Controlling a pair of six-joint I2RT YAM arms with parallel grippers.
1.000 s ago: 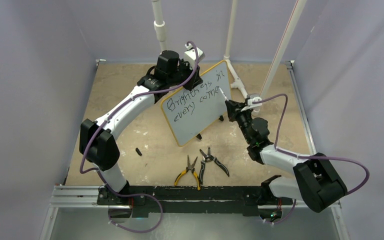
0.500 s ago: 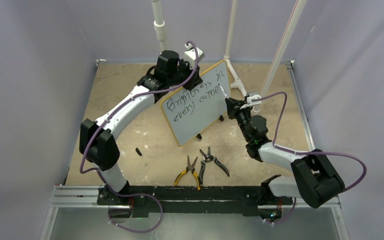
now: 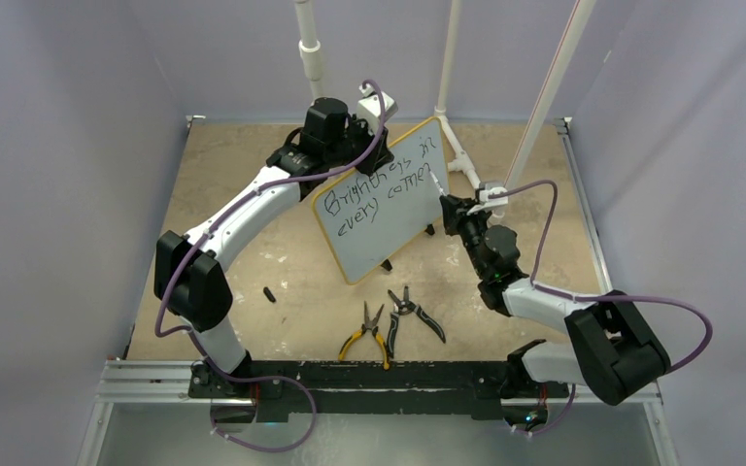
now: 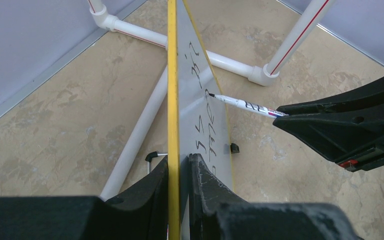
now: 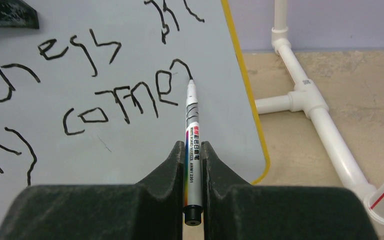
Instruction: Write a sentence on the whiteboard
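Worktop (image 3: 253, 243) of mottled tan carries everything. Near its left side lies a small black object (image 3: 269, 293), too small to identify. To the right of it the left end effector (image 4: 179, 162) is clamped on the whiteboard (image 3: 379, 233), one finger on each face with the yellow rim between them. The board stands on edge near the middle of the worktop, turned at an angle. Its written face is towards the right arm, and a black foot (image 4: 234, 148) shows at its lower edge.

The sentence (image 3: 377, 186) runs across the upper part of the board in two black lines, "Brightness in" above "every corner".

In front of the board, near the arm bases, lie yellow-handled pliers (image 3: 367, 332) and, just beside them to the right, black-handled pliers (image 3: 415, 313).

Right of the board, the right end effector (image 5: 193, 150) is closed tight on a marker (image 5: 192, 125). The marker's tip meets the board at the tail of the last letter of "corner".

White pipes (image 3: 458, 155) stand behind the board's right edge.
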